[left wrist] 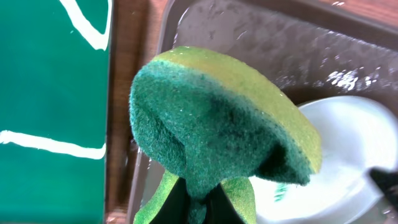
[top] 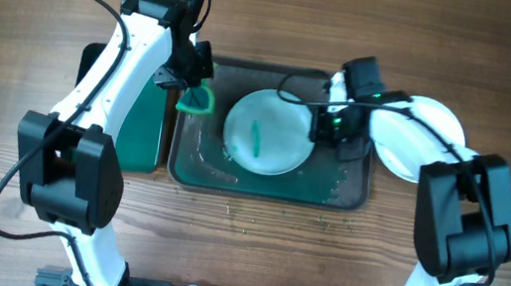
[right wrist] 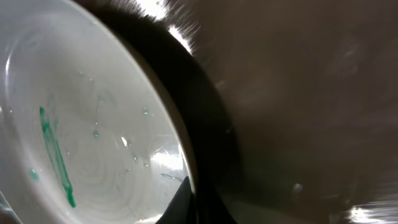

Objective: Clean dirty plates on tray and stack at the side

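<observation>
The left pincer (top: 194,96) is clenched on the sponge (left wrist: 211,124). The smeared plate (top: 269,155) lies in the tray (top: 344,191) just to that pincer's right. The right pincer (top: 326,128) seemingly pinches its far rim.

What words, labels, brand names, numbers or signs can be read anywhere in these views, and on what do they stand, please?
None: no view shows any readable text.
The white lines on the green tray are plain strokes, not letters.
The teal streak on the plate is a smear, not writing.
The sponge and the dark tray bear no visible label.
</observation>
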{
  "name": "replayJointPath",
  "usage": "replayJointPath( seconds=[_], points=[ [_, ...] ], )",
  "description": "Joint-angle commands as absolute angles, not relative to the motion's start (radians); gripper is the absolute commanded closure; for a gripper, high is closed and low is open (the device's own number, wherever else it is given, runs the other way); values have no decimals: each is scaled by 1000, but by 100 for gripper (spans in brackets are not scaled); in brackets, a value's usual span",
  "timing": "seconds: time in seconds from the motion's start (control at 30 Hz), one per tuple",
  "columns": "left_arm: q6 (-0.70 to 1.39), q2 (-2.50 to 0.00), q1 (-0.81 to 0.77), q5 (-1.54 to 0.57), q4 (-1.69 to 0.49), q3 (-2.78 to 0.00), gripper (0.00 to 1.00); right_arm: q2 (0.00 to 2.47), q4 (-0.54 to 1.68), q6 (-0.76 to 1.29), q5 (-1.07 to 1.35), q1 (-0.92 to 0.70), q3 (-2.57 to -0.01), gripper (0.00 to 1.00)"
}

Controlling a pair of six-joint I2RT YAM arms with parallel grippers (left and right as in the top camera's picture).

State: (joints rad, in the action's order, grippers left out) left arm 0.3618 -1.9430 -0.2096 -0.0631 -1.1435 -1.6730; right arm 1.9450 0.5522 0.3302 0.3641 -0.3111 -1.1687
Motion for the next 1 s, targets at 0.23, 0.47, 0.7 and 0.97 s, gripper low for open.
replayJointPath(
  seconds=[0.23,0.47,0.7,0.97],
  points=[
    [406,-1934,-338,-104,-965,-1503,96,1961,446,654,387,-416,-1081,96],
    [405,-2025,-384,-104,-897,-1435,96,1961,442,634,383,-416,-1081,96],
    [302,-2108,-447,-233,-912,-1424,96,1961,434,631,385,-416,-1081,96],
    [-7,-2108,-495,-549,-832,-1424,96,1961,434,630,385,-416,-1081,95]
  ],
)
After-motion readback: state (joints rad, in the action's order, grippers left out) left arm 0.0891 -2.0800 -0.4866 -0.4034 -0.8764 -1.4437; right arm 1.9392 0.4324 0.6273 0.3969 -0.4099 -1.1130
